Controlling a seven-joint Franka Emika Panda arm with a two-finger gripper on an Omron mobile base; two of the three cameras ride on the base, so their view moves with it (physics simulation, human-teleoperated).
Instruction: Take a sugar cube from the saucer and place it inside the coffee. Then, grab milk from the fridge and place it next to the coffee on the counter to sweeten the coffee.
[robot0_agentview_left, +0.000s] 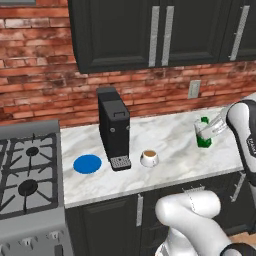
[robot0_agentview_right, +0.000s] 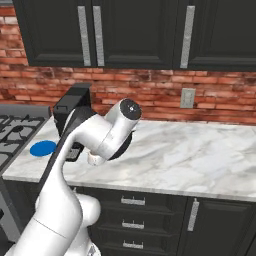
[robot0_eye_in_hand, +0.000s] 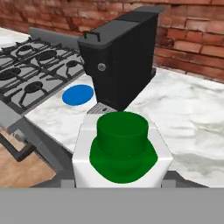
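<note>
Arm (robot0_agentview_right: 75, 150): glossy white rounded shells, thick tubular links, bulbous elbow housings. Joints dark grey to black; round dark cap with small pale dots on the end of one joint in right base view. Dark seam rings between segments. Forearm link (robot0_agentview_left: 245, 135) white with black side strip bearing small white lettering, illegible. No visible cables or screws.

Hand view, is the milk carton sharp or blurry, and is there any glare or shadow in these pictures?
Hand view: the milk looms large and soft-edged, with flat shading and no glare. Left base view: even light, a faint shadow under the coffee, the counter matte. Right base view: the arm blocks the coffee machine.
</note>
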